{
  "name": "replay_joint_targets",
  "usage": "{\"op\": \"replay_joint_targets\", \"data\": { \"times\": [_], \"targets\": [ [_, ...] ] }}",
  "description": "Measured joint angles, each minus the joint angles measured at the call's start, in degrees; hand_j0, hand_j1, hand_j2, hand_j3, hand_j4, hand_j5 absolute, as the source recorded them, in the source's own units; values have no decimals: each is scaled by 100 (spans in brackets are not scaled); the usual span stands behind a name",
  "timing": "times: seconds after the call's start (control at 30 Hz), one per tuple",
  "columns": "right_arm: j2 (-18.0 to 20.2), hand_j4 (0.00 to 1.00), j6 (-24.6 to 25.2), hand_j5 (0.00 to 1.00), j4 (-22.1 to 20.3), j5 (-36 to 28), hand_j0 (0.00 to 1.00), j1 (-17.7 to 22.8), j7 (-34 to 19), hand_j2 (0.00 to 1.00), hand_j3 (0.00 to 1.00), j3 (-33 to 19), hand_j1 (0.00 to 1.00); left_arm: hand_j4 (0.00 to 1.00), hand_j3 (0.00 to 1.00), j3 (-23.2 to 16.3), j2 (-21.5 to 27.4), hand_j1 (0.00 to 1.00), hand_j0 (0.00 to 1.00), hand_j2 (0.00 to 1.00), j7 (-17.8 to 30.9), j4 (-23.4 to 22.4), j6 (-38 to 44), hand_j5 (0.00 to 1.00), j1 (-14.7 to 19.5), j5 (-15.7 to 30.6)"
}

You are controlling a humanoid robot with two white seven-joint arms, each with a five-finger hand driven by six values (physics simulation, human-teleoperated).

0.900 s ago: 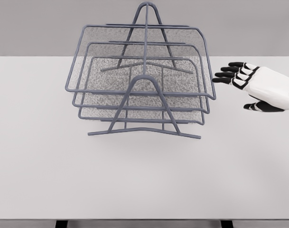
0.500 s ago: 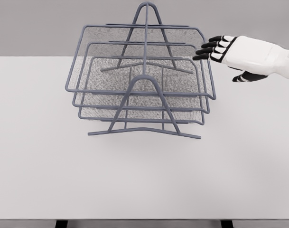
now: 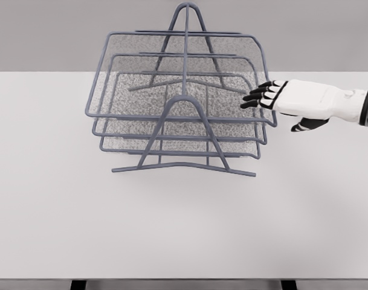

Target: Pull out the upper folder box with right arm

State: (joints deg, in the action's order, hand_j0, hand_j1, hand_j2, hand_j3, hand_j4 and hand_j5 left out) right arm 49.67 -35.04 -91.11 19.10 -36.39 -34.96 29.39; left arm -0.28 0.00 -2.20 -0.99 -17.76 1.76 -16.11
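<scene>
we see the wire rack (image 3: 182,96) standing toward the far side of the white table (image 3: 184,223), so the tabletop in front of the rack lies open. on the rack's right, our right hand (image 3: 292,99) fills the gap, black fingers (image 3: 256,95) reaching over the upper tray (image 3: 111,75) rim. left of the rack, bare table.

The right hand (image 3: 290,103) reaches in from the right, black fingers (image 3: 257,95) extended leftward, thumb below
</scene>
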Motion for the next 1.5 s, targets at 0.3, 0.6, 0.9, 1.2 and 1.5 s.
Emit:
{"op": "replay_joint_targets", "data": {
  "times": [0.3,0.6,0.9,1.2,1.5],
  "targets": [
    [303,100,7,100,-6,-102,100,26,0,100,100,-15,100,100,100,0,0,100,100,100,0,0,0,100,0,0],
    [728,100,22,100,-13,-246,100,79,1,100,100,-51,100,100,100,1,0,100,100,100,0,0,0,100,0,0],
    [1066,100,35,100,-9,-340,100,88,-3,100,100,-69,100,100,100,1,0,100,100,100,0,0,0,100,0,0],
    [1446,100,19,100,-7,-346,100,105,-4,100,100,-77,100,100,100,1,0,100,100,100,0,0,0,100,0,0],
    [1542,100,-11,100,-138,-394,100,70,-6,100,100,-382,100,100,100,0,0,100,100,100,0,0,0,100,0,0]
  ]
}}
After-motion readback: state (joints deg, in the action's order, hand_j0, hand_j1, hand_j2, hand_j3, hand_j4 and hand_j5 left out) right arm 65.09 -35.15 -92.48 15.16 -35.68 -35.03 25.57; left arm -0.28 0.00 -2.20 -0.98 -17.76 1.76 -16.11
